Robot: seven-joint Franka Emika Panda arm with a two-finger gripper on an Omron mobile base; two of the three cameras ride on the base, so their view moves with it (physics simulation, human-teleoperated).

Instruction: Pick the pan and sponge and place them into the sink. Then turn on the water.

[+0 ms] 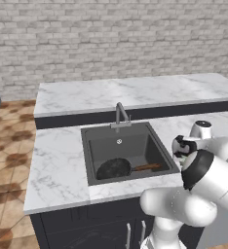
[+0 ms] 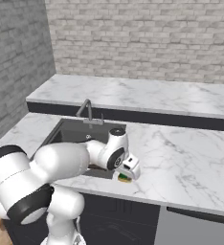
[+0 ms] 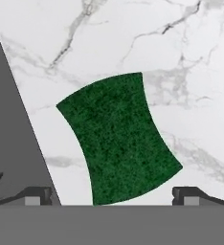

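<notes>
The black pan (image 1: 114, 168) lies in the front of the dark-grey sink (image 1: 111, 143), its brown wooden handle (image 1: 146, 167) pointing right. The sponge (image 3: 118, 139) rests green side up on the marble counter just right of the sink, near the front edge; its yellow layer shows under the hand in the right base view (image 2: 124, 178). My gripper (image 3: 116, 197) hovers directly over the sponge (image 2: 128, 170), open, with one fingertip (image 3: 37, 195) on each side of it and not touching. No water falls from the faucet (image 1: 120, 113).
The sink's rim (image 3: 8, 119) runs close to the sponge's left side in the hand view. White marble counter (image 2: 181, 158) stretches to the right. A second, raised counter (image 1: 135, 92) lies behind the sink below the brick wall.
</notes>
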